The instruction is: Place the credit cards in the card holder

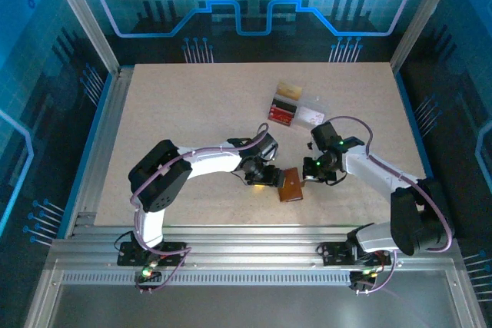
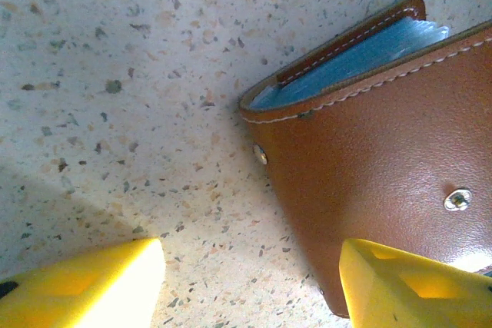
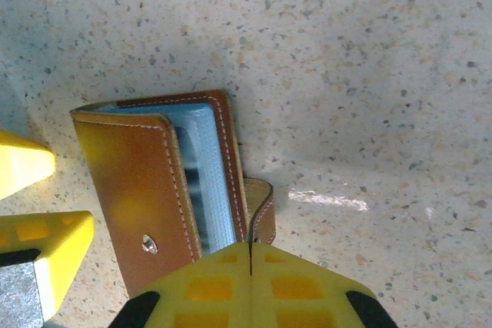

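One speckled counter [image 1: 192,105] carries everything. Two arms reach over it from the near edge: the left arm [image 1: 207,160] bends in toward the middle, and the right arm [image 1: 377,174] angles in from 4 o'clock.

One clear tray [image 1: 298,107] sits at about 1 o'clock from the counter's middle, well apart from both pincers. It shows three patches of contents, one tan, one red and one pale.

One brown card holder [image 1: 290,185] lies flat on the counter at about 5 o'clock from the middle, between the two pincers. Its covers gape a little, and blue layers [image 2: 361,51] show between them, packed too tightly to count.

The left pincer [image 2: 250,289] is at 9 o'clock of the holder. Its two yellow fingers [image 2: 84,286] stand wide apart with bare counter between them, and the finger at 5 o'clock in the left wrist view overlaps the holder's near corner.

The right pincer [image 3: 251,263] is at 2 o'clock of the holder in the top view. Its two fingers are pressed together, tips right at the holder's strap [image 3: 264,209]; whether the leather is caught between them cannot be told.

Two metal studs [image 2: 458,199] dot the outer cover
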You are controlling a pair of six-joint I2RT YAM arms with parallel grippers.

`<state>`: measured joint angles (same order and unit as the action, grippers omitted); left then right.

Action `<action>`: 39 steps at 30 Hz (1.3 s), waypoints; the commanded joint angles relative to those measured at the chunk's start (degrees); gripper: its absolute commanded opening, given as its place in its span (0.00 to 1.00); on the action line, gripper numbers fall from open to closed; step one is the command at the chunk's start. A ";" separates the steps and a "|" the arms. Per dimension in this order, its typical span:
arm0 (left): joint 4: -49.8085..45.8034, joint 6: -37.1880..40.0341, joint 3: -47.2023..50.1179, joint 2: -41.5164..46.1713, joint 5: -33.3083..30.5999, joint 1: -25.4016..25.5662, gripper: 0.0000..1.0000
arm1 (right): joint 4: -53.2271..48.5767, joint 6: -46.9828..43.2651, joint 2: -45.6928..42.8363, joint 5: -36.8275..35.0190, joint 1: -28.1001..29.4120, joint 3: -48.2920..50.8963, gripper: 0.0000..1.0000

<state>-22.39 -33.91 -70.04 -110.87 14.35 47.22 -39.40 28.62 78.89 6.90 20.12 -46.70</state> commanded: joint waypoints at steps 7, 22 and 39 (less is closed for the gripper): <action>0.85 0.78 0.31 -1.49 -0.57 1.82 0.66 | 0.47 -0.49 -1.63 3.49 -1.12 1.18 0.00; 1.50 0.69 -2.54 -2.81 -1.38 1.82 0.70 | 0.24 -0.30 -1.79 4.69 -1.31 1.20 0.00; 0.40 1.51 -4.00 -8.75 -11.96 5.99 0.70 | -0.07 -0.48 -4.40 9.12 -1.84 0.86 0.00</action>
<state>-26.74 -33.93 -74.46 -113.32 5.54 51.18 -38.94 28.42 76.16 13.17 19.25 -46.06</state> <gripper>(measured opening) 0.697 0.038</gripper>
